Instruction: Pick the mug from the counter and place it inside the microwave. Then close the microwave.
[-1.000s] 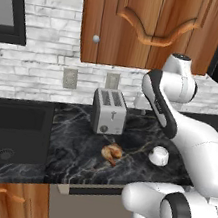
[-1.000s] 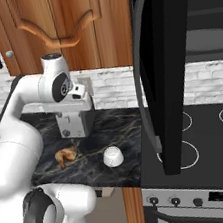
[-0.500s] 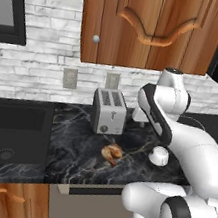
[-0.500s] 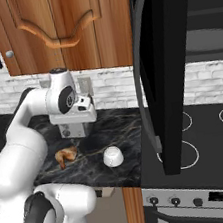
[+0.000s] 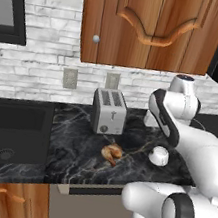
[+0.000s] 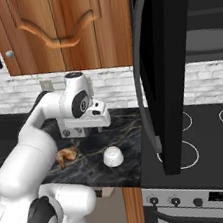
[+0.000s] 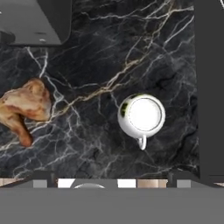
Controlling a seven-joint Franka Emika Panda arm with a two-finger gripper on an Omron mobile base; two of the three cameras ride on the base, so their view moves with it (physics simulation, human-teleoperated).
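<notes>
Above the counter (image 7: 109,52) — wide-open hand (image 6: 89,123) over the white mug (image 7: 141,116).

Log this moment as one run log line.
phase: approach | gripper: open, above mug | mug: on counter | microwave: door open

I count one small squat white mug (image 7: 141,115) on the black marble counter (image 5: 73,150) below me. One brown piece of roast chicken (image 7: 24,107) lies on the same slab. One silver two-slot toaster (image 5: 109,111) stands at the back, giving two slots. The white brick wall carries two pale outlet plates (image 5: 69,78). One large black microwave (image 6: 175,53) hangs with one door swung open. On the flat black stovetop (image 6: 209,144) I count four white rings. One round cabinet knob (image 5: 96,39) is visible. One dark sink basin (image 5: 10,134) sits in the counter.
</notes>
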